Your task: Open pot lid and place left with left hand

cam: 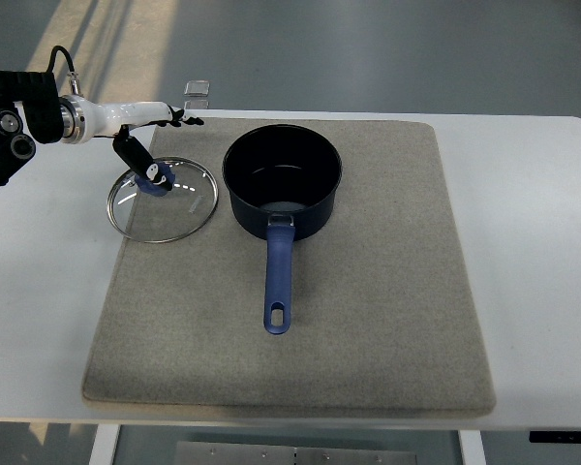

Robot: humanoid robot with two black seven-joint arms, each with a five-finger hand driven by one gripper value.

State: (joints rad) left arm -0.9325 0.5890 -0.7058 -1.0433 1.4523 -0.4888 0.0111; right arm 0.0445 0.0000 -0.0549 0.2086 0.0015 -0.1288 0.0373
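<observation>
A dark blue saucepan (282, 180) stands uncovered on the grey mat (378, 310), its blue handle (279, 281) pointing toward the near edge. Its glass lid (179, 213) lies flat to the left of the pot, half over the mat's left edge, with a blue knob (155, 183) at its middle. My left hand (160, 140) hovers over the lid's far side, coming in from the upper left. Its fingers (179, 119) stretch out to the right and the thumb (133, 153) points down at the knob. The hand is open and holds nothing.
The mat covers most of the white table (537, 252). A small clear clip-like object (197, 90) sits at the table's far edge, just behind my left hand. Grey floor lies beyond the table.
</observation>
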